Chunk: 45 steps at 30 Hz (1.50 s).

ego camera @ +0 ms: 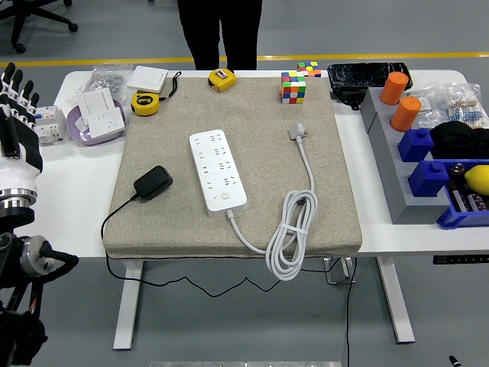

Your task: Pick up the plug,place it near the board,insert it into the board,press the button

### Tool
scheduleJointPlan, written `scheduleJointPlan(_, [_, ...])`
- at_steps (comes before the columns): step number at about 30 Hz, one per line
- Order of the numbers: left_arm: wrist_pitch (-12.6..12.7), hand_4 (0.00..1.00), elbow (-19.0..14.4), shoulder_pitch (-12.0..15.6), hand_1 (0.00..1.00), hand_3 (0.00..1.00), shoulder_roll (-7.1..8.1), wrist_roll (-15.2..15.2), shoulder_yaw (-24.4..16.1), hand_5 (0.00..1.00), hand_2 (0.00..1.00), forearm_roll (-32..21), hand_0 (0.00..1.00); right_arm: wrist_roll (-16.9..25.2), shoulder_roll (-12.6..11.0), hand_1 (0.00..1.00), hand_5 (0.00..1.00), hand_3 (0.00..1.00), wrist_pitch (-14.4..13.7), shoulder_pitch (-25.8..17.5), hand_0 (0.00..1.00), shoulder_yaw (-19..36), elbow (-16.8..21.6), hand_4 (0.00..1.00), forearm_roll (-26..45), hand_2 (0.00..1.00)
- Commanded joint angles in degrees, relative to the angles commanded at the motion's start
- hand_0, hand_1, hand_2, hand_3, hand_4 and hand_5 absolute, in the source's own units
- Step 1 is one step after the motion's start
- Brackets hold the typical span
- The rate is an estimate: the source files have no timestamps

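Observation:
A black plug adapter (153, 183) lies on the beige mat (252, 115) at its left side, its black cord running off the mat's near edge. To its right lies the white power strip (218, 170), the board, with a round button near its close end. My left hand (17, 99) is raised at the picture's left edge, well left of the plug, fingers straight and spread, holding nothing. The right arm is out of view.
The strip's white cable (294, 229) coils at the mat's near right, ending in a grey plug (297, 132). Tape measures (145, 103), a Rubik's cube (293, 87) and sockets (95, 115) lie at the back. Blue bins (439, 168) and orange cylinders (396, 87) stand right. A person (221, 30) stands behind.

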Motion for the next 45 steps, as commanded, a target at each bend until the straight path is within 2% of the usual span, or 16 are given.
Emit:
scheduleJointPlan(2, [-0.1,0.998,-0.3,0.8,0.959,0.931,0.0,0.2,-0.5,0.998,0.942,0.2,0.881,0.0,0.0,0.858,0.994,0.777,0.0,-0.1,0.998,0.1,0.0,0.998,-0.3,0.762])
scheduleJointPlan(6, [-0.3,0.998,-1.4,2.4,0.959,0.931,0.0,0.6,-1.1,0.998,0.942,2.3,0.881,0.3,-0.4,0.858,0.994,0.777,-0.1,-0.3,0.998,-0.2,0.0,0.998,-0.4,0.762])
scheduleJointPlan(15, [-0.5,0.998,-3.3,3.4,0.959,0.927,0.0,2.7,0.0,0.998,0.947,8.7,0.873,1.3,-0.7,0.859,0.994,0.781,0.3,-0.5,0.998,-3.5,0.0,0.998,2.4,0.763])
scheduleJointPlan(22, [0.2,0.998,-4.5,3.1,0.958,0.927,0.09,5.2,0.5,0.998,0.946,17.2,0.868,2.1,-0.2,0.859,0.994,0.782,0.3,-0.5,0.998,-5.2,0.0,0.998,4.5,0.765])
scheduleJointPlan(31, [0.0,0.998,-4.5,2.1,0.961,0.929,2.44,9.1,4.0,0.998,0.947,28.9,0.873,2.9,0.7,0.859,0.994,0.789,-0.7,-0.7,0.998,-3.6,0.0,0.998,3.7,0.772])
scheduleJointPlan(32, [0.0,0.998,-4.7,2.0,0.974,0.945,2.61,9.4,4.3,0.86,0.962,30.3,0.88,3.1,0.8,0.862,0.995,0.824,-0.8,-0.7,0.998,-3.7,0.0,0.998,3.9,0.809])
scheduleJointPlan(37, [0.0,0.998,-5.5,1.7,0.974,0.945,3.14,10.7,5.0,0.86,0.962,34.4,0.88,4.1,0.6,0.862,0.995,0.824,-1.1,-0.6,0.998,-4.7,0.0,0.998,5.4,0.809])
scheduleJointPlan(38, [0.0,0.998,-5.8,1.7,0.99,0.954,3.29,10.8,5.1,0.77,0.98,34.8,0.894,4.3,0.5,0.864,0.998,0.83,-1.1,-0.5,0.998,-5.1,0.0,0.998,5.9,0.818])
scheduleJointPlan(45, [0.7,0.998,-6.9,1.7,0.987,0.953,3.8,10.6,4.8,0.742,0.978,34.9,0.89,4.9,0.6,0.864,0.998,0.827,-0.9,-0.2,0.997,-6.1,0.0,0.998,7.3,0.817])
